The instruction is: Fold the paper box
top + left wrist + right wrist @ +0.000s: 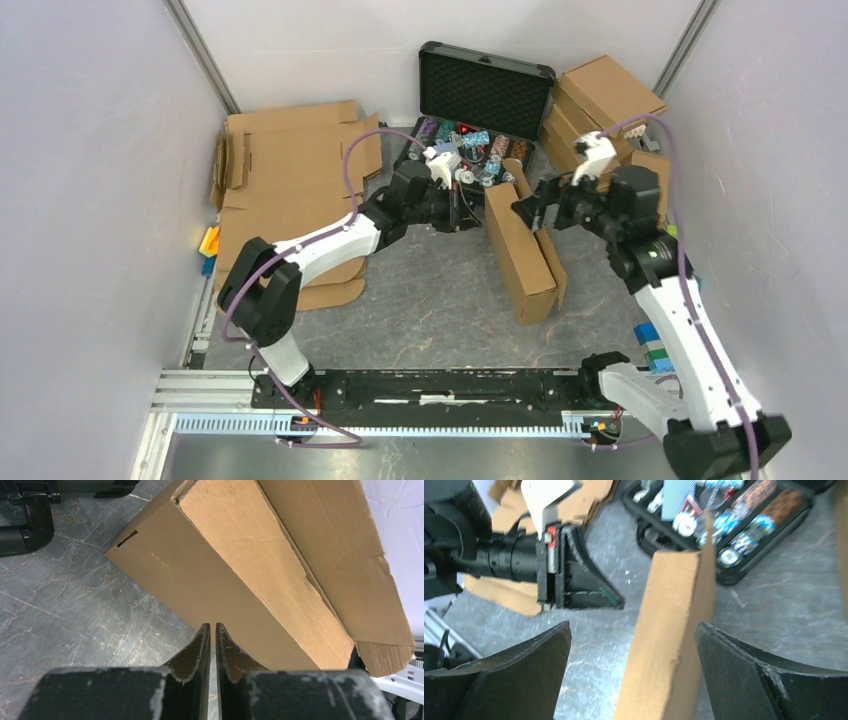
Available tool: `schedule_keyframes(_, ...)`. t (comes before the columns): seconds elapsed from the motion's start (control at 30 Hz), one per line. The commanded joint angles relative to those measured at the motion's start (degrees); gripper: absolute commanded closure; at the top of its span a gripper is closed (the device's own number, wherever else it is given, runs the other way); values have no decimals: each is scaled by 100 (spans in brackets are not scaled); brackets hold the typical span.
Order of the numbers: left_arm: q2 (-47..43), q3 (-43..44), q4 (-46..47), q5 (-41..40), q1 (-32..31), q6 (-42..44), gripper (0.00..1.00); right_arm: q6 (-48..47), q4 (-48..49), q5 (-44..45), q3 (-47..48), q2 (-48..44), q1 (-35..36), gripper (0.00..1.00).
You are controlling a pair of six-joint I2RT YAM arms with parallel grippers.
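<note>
The paper box (pixel 520 250) is brown cardboard, partly folded, and stands on its long edge mid-table, running from the black case toward me. My left gripper (pixel 468 212) is shut and empty, and its tips (pixel 212 626) are at the box's left side wall (pixel 200 580). My right gripper (pixel 530 212) is wide open at the box's far end. In the right wrist view the upright cardboard wall (pixel 669 645) stands between the two spread fingers (pixel 633 625), touching neither. The left gripper also shows there (pixel 574 580), just left of the box.
Flat die-cut cardboard sheets (pixel 290 170) lie at the back left. An open black case with colourful chips (pixel 480 110) stands at the back, just beyond the box. Folded brown boxes (pixel 600 100) are stacked at the back right. Coloured blocks lie at the left edge (pixel 209 245) and the right edge (pixel 655 345).
</note>
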Motion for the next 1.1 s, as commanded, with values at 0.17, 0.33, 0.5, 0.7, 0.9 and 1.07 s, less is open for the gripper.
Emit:
schedule_keyframes(0.17, 473, 338, 949, 309, 0, -375, 87, -3, -1464, 2913, 978, 1243, 2030, 2)
schedule_keyframes(0.33, 607, 420, 1150, 423, -14, -545, 87, 56, -1829, 3860, 1237, 1435, 2507, 2)
schedule_keyframes(0.5, 669, 443, 1154, 421, -44, -528, 88, 32, -1788, 3781, 1525, 1182, 2589, 2)
schedule_keyframes(0.7, 670, 444, 1152, 440, -76, -514, 89, -130, -1574, 3565, 1736, 919, 2584, 2)
schedule_keyframes(0.9, 628, 391, 1117, 427, -75, -447, 89, -410, -1693, 4194, 1506, 859, 2576, 2)
schedule_keyframes(1.07, 691, 437, 1121, 456, -90, -456, 89, -271, -1802, 4295, 1209, 1021, 2507, 2)
